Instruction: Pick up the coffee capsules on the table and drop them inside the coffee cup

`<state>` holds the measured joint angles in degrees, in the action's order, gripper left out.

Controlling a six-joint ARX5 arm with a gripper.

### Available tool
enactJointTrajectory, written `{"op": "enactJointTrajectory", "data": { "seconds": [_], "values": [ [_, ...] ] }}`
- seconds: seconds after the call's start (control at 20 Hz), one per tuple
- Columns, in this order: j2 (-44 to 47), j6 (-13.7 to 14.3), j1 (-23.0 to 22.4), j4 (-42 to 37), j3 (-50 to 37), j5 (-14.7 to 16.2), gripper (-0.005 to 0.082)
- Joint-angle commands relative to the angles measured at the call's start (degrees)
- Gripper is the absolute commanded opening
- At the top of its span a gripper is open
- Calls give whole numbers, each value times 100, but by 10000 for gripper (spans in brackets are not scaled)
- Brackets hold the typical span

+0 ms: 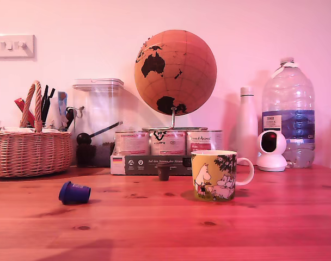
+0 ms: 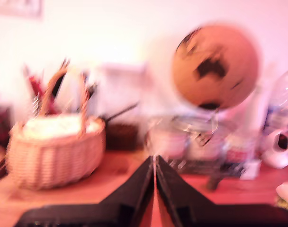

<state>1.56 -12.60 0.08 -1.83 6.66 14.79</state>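
wrist view: claw (image 2: 154,163) closed | exterior view: blue-purple capsule (image 1: 74,193)

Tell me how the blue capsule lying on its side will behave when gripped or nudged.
The blue capsule lies on its side on the table, so a nudge would probably roll it in a curve, given its taper. It looks small, likely light. Its smooth tapered wall may slip from a loose grip.

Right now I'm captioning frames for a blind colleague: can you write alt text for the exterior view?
A yellow cartoon mug stands on a reddish wooden table, with a blue capsule lying on its side to the exterior view's left and a dark capsule upright behind. A basket, tins, globe and water bottle line the wall.
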Motion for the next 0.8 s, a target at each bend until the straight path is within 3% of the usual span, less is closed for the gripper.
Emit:
{"op": "enactJointTrajectory", "data": {
  "seconds": [0.0, 0.4, 0.45, 0.5, 0.55, 0.6, 0.65, 0.75],
  "values": [
    [444, -50, -68, -9, -57, 136, -24],
    [1891, 256, -614, -433, -52, 278, -16],
    [2035, 249, -682, -540, -52, 278, 66],
    [2166, 249, -758, -719, -52, 280, 248],
    [2297, 127, -848, -901, -52, 278, 506],
    [2433, 160, -914, -1027, -52, 275, 677],
    [2553, 372, -970, -1053, -52, 267, 745],
    [2793, 461, -1038, -1071, -52, 170, 748]
  ]
}}
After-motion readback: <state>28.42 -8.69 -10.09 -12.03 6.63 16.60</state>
